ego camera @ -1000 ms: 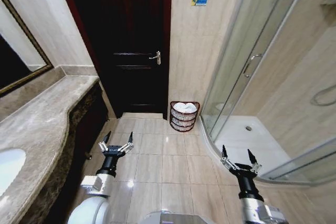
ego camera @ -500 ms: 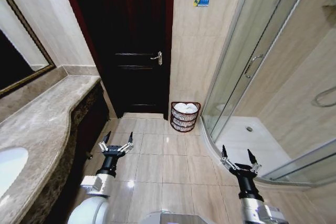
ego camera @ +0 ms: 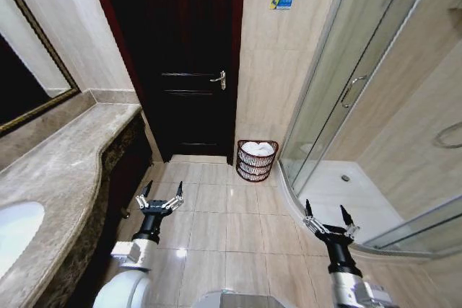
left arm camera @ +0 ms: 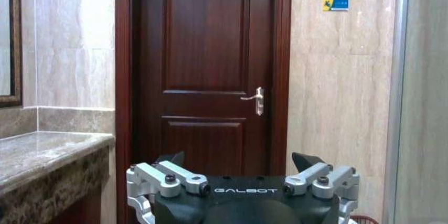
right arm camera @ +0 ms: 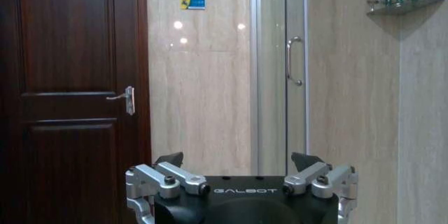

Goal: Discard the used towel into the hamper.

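The hamper [ego camera: 257, 160], a small dark red-brown wicker basket, stands on the floor against the far wall between the door and the shower. A white towel [ego camera: 258, 148] lies bunched inside it. My left gripper [ego camera: 160, 193] is open and empty, held high above the floor tiles near the vanity, well short of the hamper. My right gripper [ego camera: 324, 212] is open and empty too, near the shower's curved edge. In the wrist views both the left gripper [left arm camera: 238, 160] and the right gripper [right arm camera: 238, 159] point at the far wall with jaws spread.
A dark wooden door [ego camera: 184, 70] is shut at the far end. A marble vanity [ego camera: 65, 171] with a sink [ego camera: 18, 232] runs along the left. A glass shower enclosure [ego camera: 361, 106] with a curved base takes the right. Tiled floor [ego camera: 224, 221] lies between.
The whole head view has shifted slightly, so the door and hamper sit a little lower and to the right. Both grippers hold the same open pose.
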